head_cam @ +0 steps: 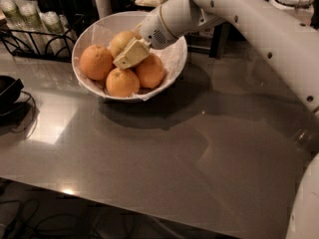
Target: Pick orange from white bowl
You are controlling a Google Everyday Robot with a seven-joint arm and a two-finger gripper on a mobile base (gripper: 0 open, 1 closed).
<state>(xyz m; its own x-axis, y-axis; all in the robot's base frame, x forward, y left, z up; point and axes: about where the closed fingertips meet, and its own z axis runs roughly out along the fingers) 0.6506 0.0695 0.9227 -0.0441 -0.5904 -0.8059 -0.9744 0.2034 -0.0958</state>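
Hovering over bowl (pixel 175 66), gripper (pixel 130 55) is resting on or just above fruit; fingers apart; whether closing or clamped, cannot tell. Orange (pixel 121 40) is sitting at bowl's back, behind darker oranges (pixel 96 61). Probably firm, weighty, smooth, rolling easily; judging widest middle best for holding.

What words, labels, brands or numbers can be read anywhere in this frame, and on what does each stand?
None can be read.
Containers in the rack, back left: labels, if any, too blurred to read.
Robot arm: no marking visible.
Gripper, in the white bowl against the orange: no print on any of them.
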